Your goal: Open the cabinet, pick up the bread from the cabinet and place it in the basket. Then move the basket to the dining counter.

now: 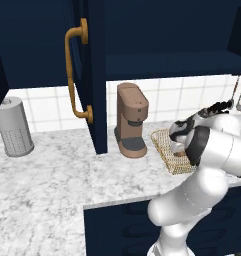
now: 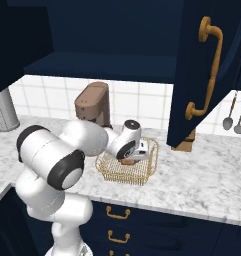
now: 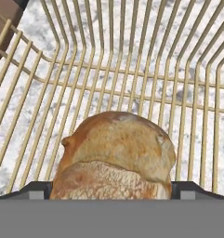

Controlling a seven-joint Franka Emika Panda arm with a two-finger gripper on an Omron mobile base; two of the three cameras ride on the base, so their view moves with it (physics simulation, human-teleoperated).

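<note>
Your pincer (image 3: 111,186) stands with its jaws spread wide on either side of the bread (image 3: 115,155), one golden-brown roll that sits low between the two dark fingertips (image 3: 35,189) inside the basket (image 3: 192,93). Even with the jaws this far apart, the roll looks gripped rather than released, though you cannot tell from here whether it rests fully on the wire floor. That reading fits the task: the roll is being placed in the basket, so the placing step seems nearly done. From the right base view the hand hangs over the basket (image 2: 142,172), which stands on the marble counter (image 2: 202,185). Take the basket as your landmark: one brown coffee machine (image 1: 131,120) stands just beside it on the left in the left base view, one grey canister (image 1: 13,126) is well apart beyond that, and two or three utensils (image 2: 234,119) hang on the tiled wall past it on the other side. Above the basket the cabinet (image 2: 112,35) is open, both doors swung out so the shelf can be reached; each door (image 1: 89,75) shows one curved brass handle (image 1: 74,75). The basket itself is not yet carried to the dining counter.
</note>
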